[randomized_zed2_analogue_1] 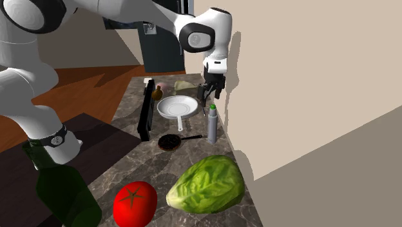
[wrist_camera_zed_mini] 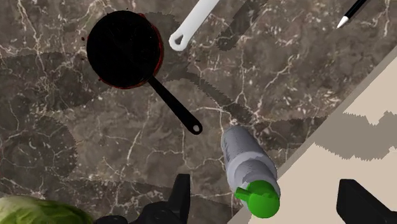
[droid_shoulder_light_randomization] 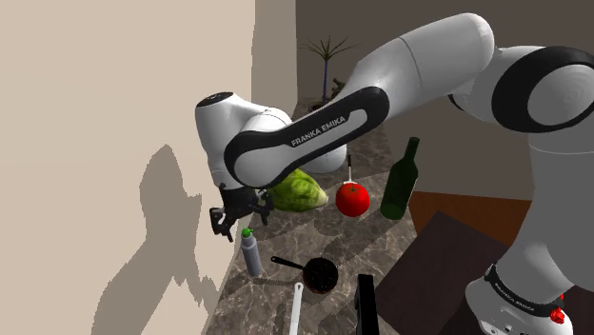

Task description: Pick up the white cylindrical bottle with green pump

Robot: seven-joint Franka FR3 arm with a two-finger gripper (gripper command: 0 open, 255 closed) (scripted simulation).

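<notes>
**Fig. Approach step, pre-grasp.** I have the gripper (droid_shoulder_light_randomization: 231,213) poised above the white pump bottle (droid_shoulder_light_randomization: 251,255). Jaws are spread wide & hold nothing. In the wrist view the green pump head (wrist_camera_zed_mini: 259,198) sits btwn the two fingers (wrist_camera_zed_mini: 180,196), touching neither.

**Target position.** Bottle stands upright on the dark marble counter (droid_shoulder_light_randomization: 362,243), just beside the beige wall (droid_shoulder_light_randomization: 95,143).

**Next move (my judgement).** Descend straight down until the fingers bracket the white body below the pump, then close & lift vertically. Pick not yet made.

**Clearance.**
- Wall side is tight. The wall-side finger appears to have little room, so I'd check alignment before lowering to avoid scraping.
- Opposite side is open marble.
- A small black skillet (wrist_camera_zed_mini: 124,48) lies near but apart, w/ its handle pointing toward the bottle. A white pan handle (wrist_camera_zed_mini: 194,25) lies beyond it.
- Lettuce (droid_shoulder_light_randomization: 297,190), tomato (droid_shoulder_light_randomization: 352,199) & green wine bottle (droid_shoulder_light_randomization: 400,181) are well apart, so prob. no obstacle to a straight lift.
</notes>
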